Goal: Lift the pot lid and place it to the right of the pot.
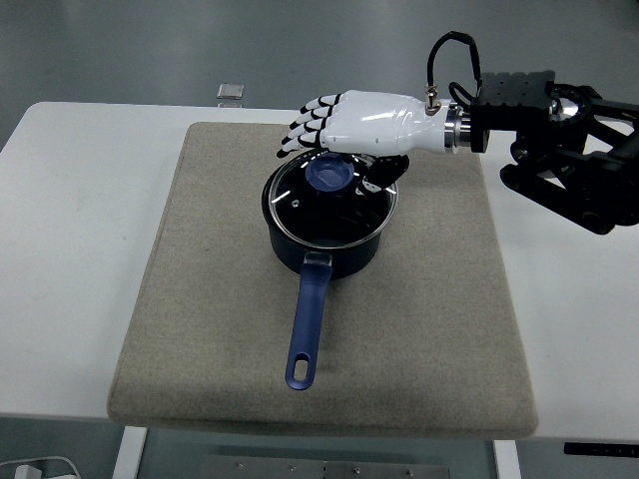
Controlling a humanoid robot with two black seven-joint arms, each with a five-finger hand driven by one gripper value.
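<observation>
Nearest to us runs the white table's (pixel 70 299) front edge, and on the table lies a grey-beige mat (pixel 200 329) that covers most of its middle. The first part of the task's things we meet on the mat is the blue pot handle (pixel 308 329), its hanging hole at the near end. We see its long axis run almost straight toward us, leaning slightly to the left as it comes nearer.

The handle joins the dark blue pot (pixel 329 257), which stands upright a little beyond the middle of the mat. On it sits the pot lid (pixel 319 210): we make out dark glass within a bright metal rim, level and closed over the pot, with a round blue knob (pixel 329 176) in its far half.

Just beyond and above the knob we find the right hand (pixel 349 120), white-backed with black joints, reaching in from the right on its black arm (pixel 569 150). Its back faces up and its fingers (pixel 305 125) stretch leftward, only loosely bent, holding nothing. Dark parts of the hand show below the palm, just right of the knob; whether they touch the lid we cannot tell.

Farthest away, past the mat, a small grey square object (pixel 231 92) lies at the table's far edge.
</observation>
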